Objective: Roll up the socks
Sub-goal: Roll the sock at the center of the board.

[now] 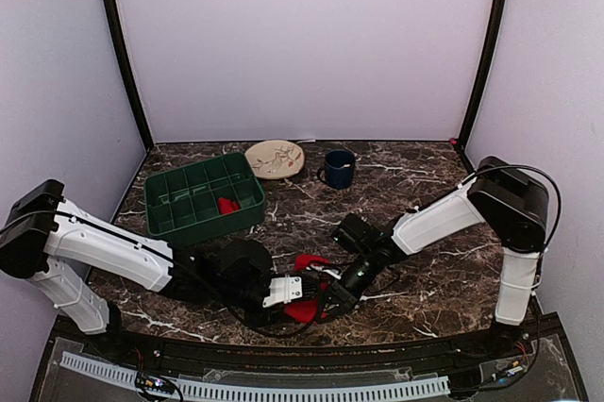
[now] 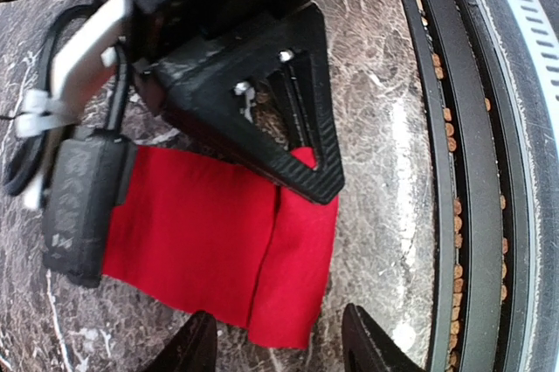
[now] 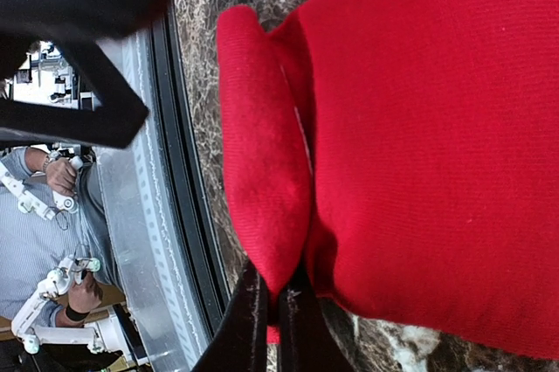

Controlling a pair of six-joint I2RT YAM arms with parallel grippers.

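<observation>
A red sock (image 2: 218, 250) lies flat on the marble table near the front edge; it also shows in the top view (image 1: 304, 309). My right gripper (image 3: 275, 324) is shut on a folded edge of the sock (image 3: 419, 127), pinching the fold between its fingertips. In the top view the right gripper (image 1: 332, 296) meets my left gripper (image 1: 307, 291) over the sock. My left gripper (image 2: 279, 350) is open, its fingertips (image 2: 196, 346) on either side of the sock's near end, not touching it. In the left wrist view the right gripper's black body (image 2: 262, 101) covers part of the sock.
A green compartment bin (image 1: 179, 218) stands at the back left with a red rolled item (image 1: 226, 204) in one compartment. A patterned plate (image 1: 275, 159) and a dark blue cup (image 1: 338, 168) stand at the back. The table's black front rail (image 2: 454, 171) runs close by.
</observation>
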